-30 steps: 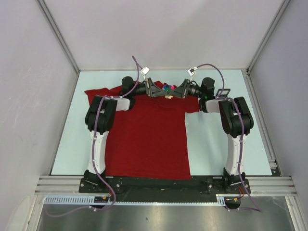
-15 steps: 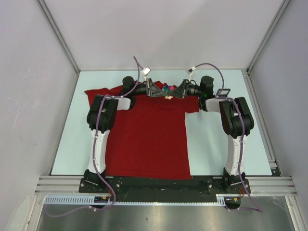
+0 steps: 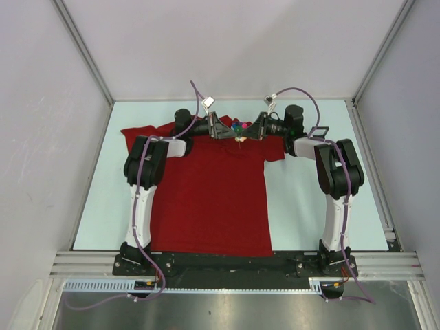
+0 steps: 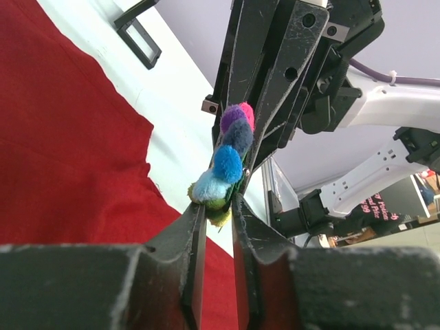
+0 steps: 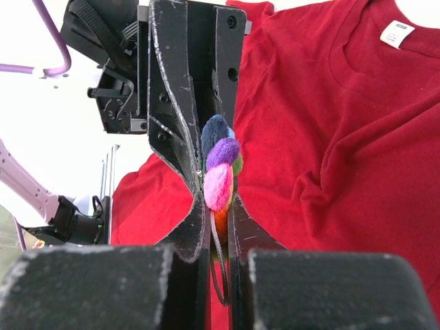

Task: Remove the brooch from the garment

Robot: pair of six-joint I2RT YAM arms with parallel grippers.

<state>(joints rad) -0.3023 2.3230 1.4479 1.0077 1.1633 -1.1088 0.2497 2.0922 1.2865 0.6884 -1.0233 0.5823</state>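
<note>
The dark-red garment [image 3: 206, 199] lies flat on the table, neck at the far side. Above the neck both grippers meet tip to tip on the brooch [image 3: 238, 127], a cluster of coloured balls. In the left wrist view my left gripper [image 4: 218, 206] pinches its light-blue, green and yellow end [image 4: 214, 191], with the garment [image 4: 62, 158] below. In the right wrist view my right gripper [image 5: 218, 206] is shut on the pink and orange end of the brooch [image 5: 218, 175], a thin dark loop hanging between the fingers. Whether the brooch still touches the garment [image 5: 344, 137] is hidden.
The white neck label [image 5: 397, 33] sits inside the collar at the far edge. Pale blue table [image 3: 309, 199] shows to the right of the shirt and a strip on the left. Grey walls and metal rails enclose the table on three sides.
My left jaws have narrowed a little onto the brooch. The right wrist has hardly moved. The pale bit under the grippers is still in sight.
</note>
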